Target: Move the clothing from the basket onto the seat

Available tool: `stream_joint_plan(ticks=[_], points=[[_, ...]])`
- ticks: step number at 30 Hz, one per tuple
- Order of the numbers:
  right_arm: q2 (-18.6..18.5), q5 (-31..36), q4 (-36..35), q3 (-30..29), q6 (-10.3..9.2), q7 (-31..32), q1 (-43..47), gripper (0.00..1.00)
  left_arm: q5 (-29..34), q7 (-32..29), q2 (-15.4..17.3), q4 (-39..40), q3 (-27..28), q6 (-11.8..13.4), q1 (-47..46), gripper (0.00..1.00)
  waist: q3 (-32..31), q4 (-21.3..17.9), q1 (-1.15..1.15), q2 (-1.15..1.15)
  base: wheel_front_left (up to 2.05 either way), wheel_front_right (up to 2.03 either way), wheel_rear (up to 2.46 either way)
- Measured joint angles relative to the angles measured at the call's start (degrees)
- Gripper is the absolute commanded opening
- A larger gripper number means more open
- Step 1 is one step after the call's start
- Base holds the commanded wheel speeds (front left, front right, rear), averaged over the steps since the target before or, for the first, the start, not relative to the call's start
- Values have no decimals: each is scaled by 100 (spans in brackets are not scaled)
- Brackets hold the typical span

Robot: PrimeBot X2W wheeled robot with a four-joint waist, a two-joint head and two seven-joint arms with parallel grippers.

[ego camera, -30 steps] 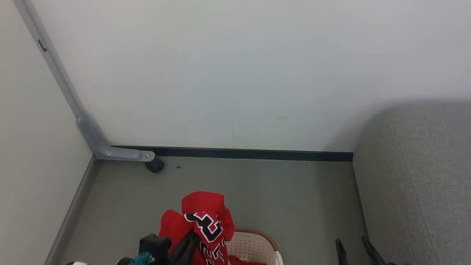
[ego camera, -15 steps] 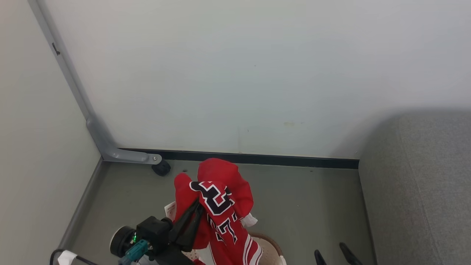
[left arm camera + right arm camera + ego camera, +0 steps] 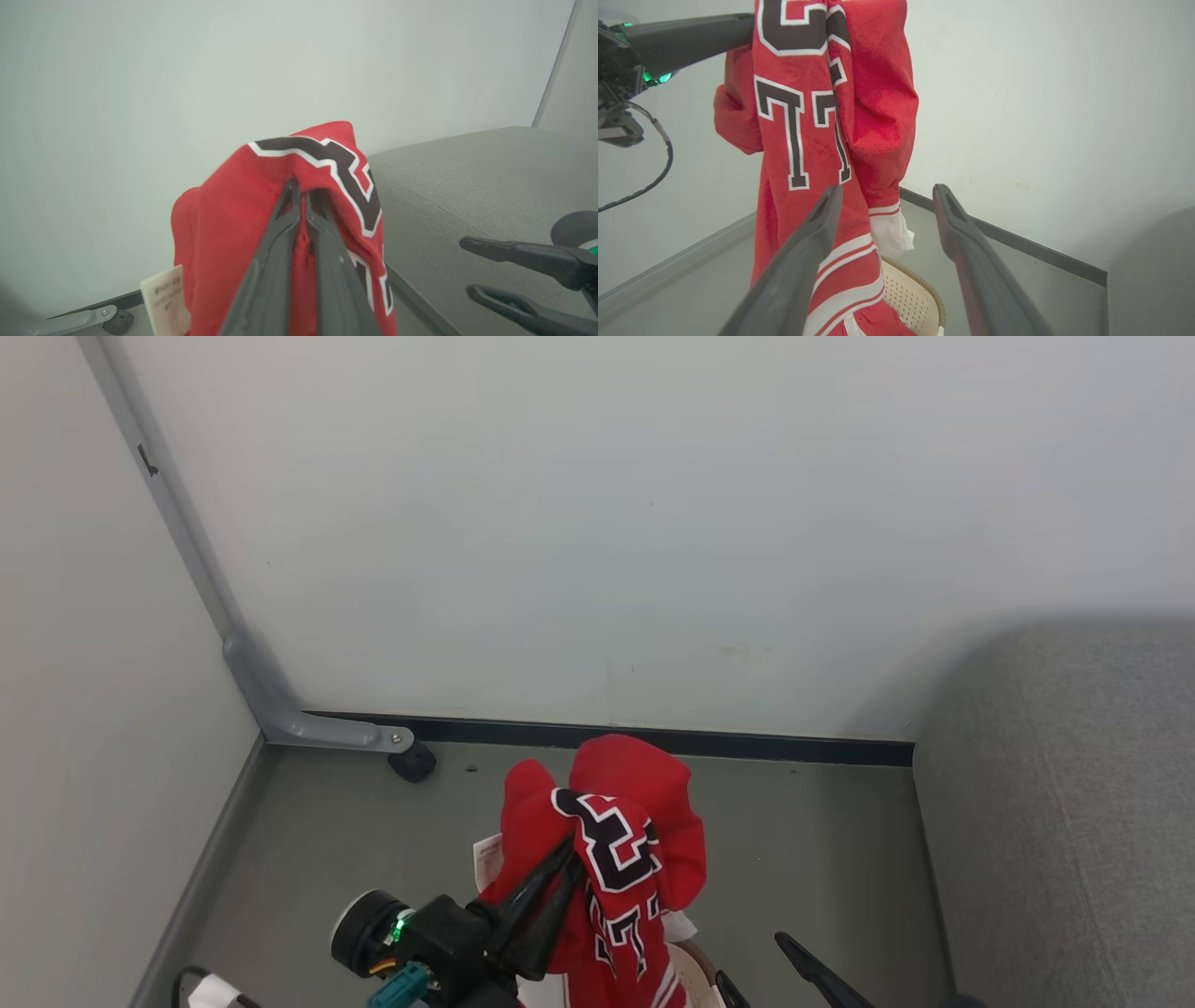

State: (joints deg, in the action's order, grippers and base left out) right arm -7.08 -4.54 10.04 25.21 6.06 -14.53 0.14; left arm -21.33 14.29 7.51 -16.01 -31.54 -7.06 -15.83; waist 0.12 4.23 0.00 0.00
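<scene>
Head view: the left gripper point(image 3: 571, 847), jaws clenched on the clothing point(image 3: 621, 793), holds it above the basket point(image 3: 698, 969), left of the seat point(image 3: 1064, 803); left wrist: fabric pinched tight; right wrist: the right gripper point(image 3: 887, 189), jaws released and empty, sits beside the hanging clothing.

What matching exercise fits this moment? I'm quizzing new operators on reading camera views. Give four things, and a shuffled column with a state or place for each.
Things:
1. left gripper
2. right gripper
3. red jersey
4. laundry basket

States or places:
A. jaws apart, empty
B. cream, below the hanging fabric
C. shut on red fabric
D. dangling in the air

Pairs: 1-C, 2-A, 3-D, 4-B
</scene>
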Motion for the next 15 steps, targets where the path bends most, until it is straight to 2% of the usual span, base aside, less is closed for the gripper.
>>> stream_joint_plan(ticks=[15], points=[[-107,434,345,552,53,-1,-789,100,57,1,163,412,-581,-9,57,0,-12,65,0,0,0,0,0]])
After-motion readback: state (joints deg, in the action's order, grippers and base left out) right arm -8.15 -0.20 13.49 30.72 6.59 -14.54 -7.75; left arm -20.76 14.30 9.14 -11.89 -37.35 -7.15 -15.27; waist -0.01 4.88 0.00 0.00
